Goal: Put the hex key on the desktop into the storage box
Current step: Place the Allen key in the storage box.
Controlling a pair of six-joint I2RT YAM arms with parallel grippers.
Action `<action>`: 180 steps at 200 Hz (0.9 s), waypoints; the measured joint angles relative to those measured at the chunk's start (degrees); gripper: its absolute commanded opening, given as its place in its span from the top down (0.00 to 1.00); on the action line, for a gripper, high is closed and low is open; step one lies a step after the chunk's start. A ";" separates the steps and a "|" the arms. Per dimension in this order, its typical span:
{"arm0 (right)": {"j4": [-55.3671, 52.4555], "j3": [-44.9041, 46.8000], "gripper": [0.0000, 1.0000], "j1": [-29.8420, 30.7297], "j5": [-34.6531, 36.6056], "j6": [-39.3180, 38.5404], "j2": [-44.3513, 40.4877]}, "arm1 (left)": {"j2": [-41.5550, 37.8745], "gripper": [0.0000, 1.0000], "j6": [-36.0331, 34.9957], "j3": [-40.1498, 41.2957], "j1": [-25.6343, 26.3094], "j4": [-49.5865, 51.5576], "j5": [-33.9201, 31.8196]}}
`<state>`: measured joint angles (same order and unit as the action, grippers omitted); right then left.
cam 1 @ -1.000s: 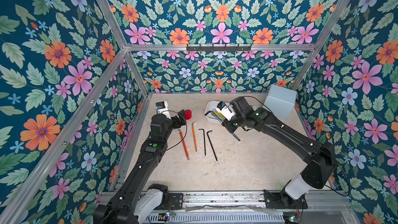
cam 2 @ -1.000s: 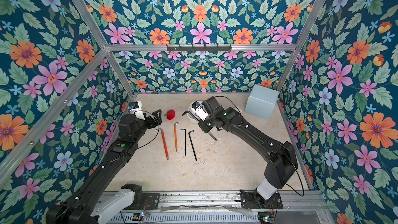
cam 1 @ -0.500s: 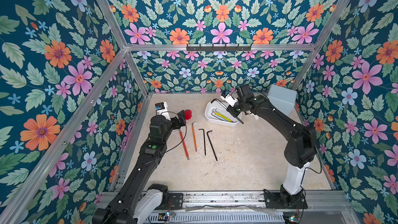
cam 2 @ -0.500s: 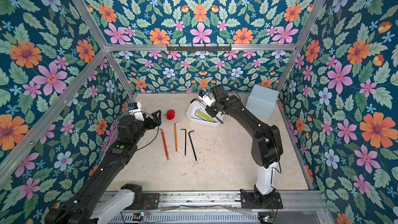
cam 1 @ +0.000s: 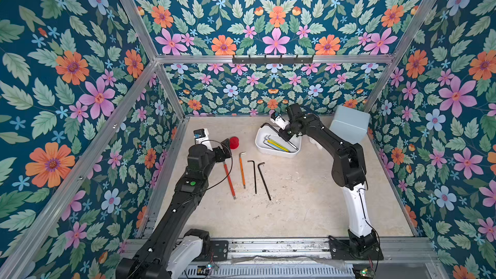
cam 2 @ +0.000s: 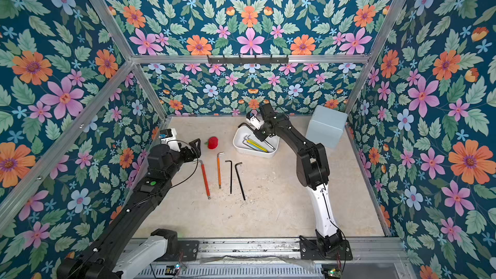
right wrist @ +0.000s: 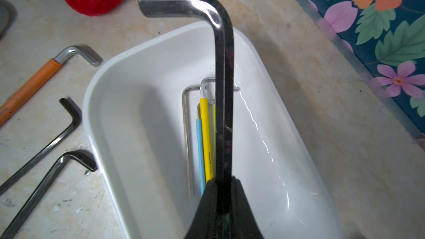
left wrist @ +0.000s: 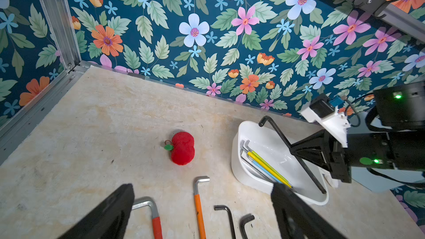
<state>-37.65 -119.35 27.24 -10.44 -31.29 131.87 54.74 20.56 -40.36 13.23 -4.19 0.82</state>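
Hex key (right wrist: 224,88) clamped in the right gripper (right wrist: 224,187) slants over the white storage box (cam 1: 261,148), which sits near the back edge of the tabletop (cam 1: 295,210), a little right of its middle. The gripper's jaws are pressed tight on the key's long black shank. The short bent end juts past the box's rim on the side toward the left edge, while the lower tip points down inside the box at its other end. Whether that tip touches the bottom cannot be told.

Four keys lie along the box floor: a yellow-sleeved key (right wrist: 205,139), a blue-sleeved key (right wrist: 200,157), a yellow-green-sleeved key and a bare steel key (right wrist: 188,134). Four more lie in a row on the tabletop, on the front-left side of the box: a red-handled key (cam 1: 229,177), an orange-handled key (cam 1: 242,170), a thin black key (cam 1: 255,177) and a thicker black key (cam 1: 264,181).

The left gripper (left wrist: 202,187) hangs near the bent ends of the red and orange ones, jaws spread wide, holding nothing. A red plush apple (cam 1: 234,142) rests just beside it toward the back edge, and a pale blue box (cam 1: 349,126) stands in the back right corner.
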 measured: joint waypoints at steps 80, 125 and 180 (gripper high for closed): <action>0.11 -0.83 1.00 -0.24 -0.44 2.05 5.27 | 0.74 0.01 0.02 0.00 0.00 -0.04 -0.22; -0.20 -3.30 1.00 -0.24 -0.39 2.95 8.83 | 0.96 0.01 0.00 0.00 0.00 -0.04 -0.22; -0.17 -3.58 0.66 -0.20 0.02 4.63 9.33 | 1.70 0.01 -0.13 -0.39 0.00 -0.04 -0.28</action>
<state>-37.82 -122.93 27.05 -10.41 -26.65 141.21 56.45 20.43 -40.75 13.23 -4.23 0.54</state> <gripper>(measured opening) 0.290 0.994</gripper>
